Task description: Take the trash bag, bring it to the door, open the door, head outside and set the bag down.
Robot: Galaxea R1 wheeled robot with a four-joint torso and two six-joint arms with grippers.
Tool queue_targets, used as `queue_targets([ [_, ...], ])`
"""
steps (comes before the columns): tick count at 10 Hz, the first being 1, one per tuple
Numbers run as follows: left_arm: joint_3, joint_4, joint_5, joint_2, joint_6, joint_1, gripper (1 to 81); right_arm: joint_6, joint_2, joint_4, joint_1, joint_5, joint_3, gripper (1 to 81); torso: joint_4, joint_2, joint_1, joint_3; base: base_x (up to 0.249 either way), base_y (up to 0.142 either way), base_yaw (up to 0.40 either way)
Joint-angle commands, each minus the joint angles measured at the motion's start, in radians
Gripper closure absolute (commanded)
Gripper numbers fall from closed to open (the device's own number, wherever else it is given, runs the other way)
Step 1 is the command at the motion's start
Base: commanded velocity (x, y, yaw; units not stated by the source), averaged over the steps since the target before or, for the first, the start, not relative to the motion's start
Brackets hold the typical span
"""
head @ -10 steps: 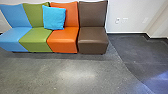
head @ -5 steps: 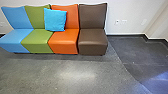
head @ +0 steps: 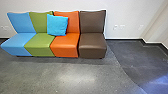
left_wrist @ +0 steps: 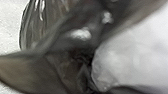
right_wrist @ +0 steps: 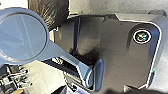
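Dark, shiny, see-through plastic of the trash bag point(left_wrist: 60, 37) lies very close to the camera in the left wrist view, creased and bunched, with a pale rounded patch beside it. In the right wrist view, part of the dark bag point(right_wrist: 51, 11) hangs beside the robot's base, its plastic gathered in folds. How my left gripper meets the bag cannot be made out.
Joined blue, green, orange and brown seats point(head: 92, 45) stand against a white wall point(head: 130, 15), with a light-blue cushion point(head: 57, 25) on them. Grey floor point(head: 75, 75) stretches before them, with a darker floor area point(head: 135, 55) at right.
The whole head view has shifted, so the camera has moved; the seats and cushion now appear lower, with more wall above them.
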Motion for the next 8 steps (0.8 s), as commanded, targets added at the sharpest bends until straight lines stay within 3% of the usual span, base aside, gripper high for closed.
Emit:
queue_targets([
  [1,0.019,-0.007,0.123,-0.017,0.004,0.003,81.1,-0.007,-0.022,-0.001,0.018,-0.088,-0.003,1.0,0.0,0.097,-0.063,0.058,0.0,0.0,0.0],
  [6,0.043,-0.006,0.125,-0.002,0.05,0.078,81.1,-0.008,0.001,-0.001,0.015,-0.088,-0.038,1.0,0.0,0.278,-0.181,0.145,0.0,0.0,0.0],
  [8,0.02,-0.006,0.123,0.023,0.086,0.121,81.1,-0.008,0.005,-0.003,-0.002,-0.087,-0.052,1.0,0.0,0.35,-0.228,0.174,0.0,0.0,0.0],
])
